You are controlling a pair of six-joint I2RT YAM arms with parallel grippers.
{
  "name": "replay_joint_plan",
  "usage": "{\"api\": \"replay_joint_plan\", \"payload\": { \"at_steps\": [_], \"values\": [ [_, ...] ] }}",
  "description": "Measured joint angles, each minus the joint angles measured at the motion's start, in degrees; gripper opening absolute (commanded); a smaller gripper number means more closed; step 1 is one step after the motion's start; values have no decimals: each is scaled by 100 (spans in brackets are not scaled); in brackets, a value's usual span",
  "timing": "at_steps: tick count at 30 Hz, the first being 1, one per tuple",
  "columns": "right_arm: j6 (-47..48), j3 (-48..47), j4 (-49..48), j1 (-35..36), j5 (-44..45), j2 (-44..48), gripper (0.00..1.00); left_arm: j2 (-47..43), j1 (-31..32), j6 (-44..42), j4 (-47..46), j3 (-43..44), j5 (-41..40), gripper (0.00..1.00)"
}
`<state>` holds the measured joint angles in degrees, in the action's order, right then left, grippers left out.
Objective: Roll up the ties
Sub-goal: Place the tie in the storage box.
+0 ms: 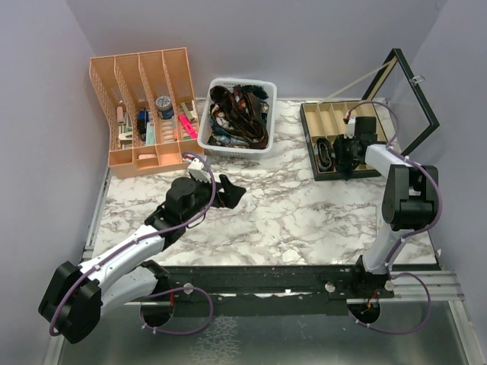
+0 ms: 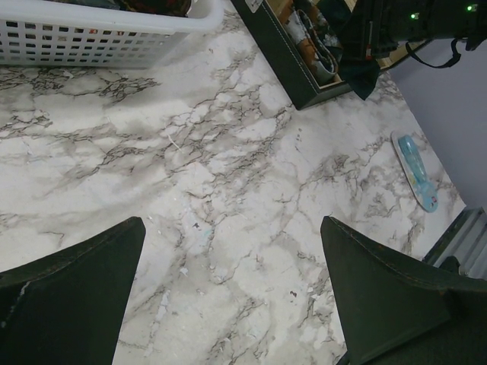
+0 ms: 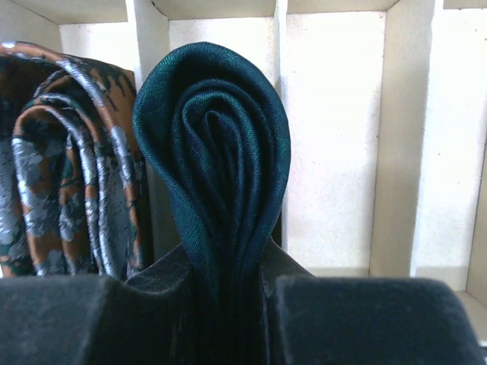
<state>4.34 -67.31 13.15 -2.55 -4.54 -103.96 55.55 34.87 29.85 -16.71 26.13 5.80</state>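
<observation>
Marble table [image 1: 304, 220], compartment box [image 1: 307, 133] at 2 o'clock. Right gripper [image 3: 228, 285] pinches rolled teal tie [image 3: 217, 144] over a slot, patterned tie [image 3: 68, 167] at its 9. Left gripper [image 1: 228, 190] gapes wide, empty. Risk: roll snags divider [image 3: 279, 38] and unwinds on release.

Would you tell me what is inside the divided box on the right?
A rolled patterned tie sits in one compartment; beside it the right gripper holds a rolled teal tie. What lies beneath both is covered.
</observation>
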Motion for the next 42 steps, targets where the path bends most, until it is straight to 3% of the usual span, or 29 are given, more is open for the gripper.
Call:
{"api": "replay_joint_plan", "payload": {
  "at_steps": [9, 16, 25, 37, 42],
  "values": [
    [50, -380, 144, 151, 304, -417, 3, 15, 0, 0, -35, 0, 20, 99],
    [-81, -535, 151, 175, 553, -592, 11, 57, 0, 0, -37, 0, 22, 99],
    [-269, -520, 142, 223, 623, -597, 46, 114, 0, -2, -42, 0, 42, 99],
    [-275, -529, 444, 256, 621, -286, 61, 157, 0, -2, -42, 0, 105, 99],
    [-271, -575, 588, 258, 623, -188, 63, 157, 0, 0, -42, 2, 129, 99]
  ]
}}
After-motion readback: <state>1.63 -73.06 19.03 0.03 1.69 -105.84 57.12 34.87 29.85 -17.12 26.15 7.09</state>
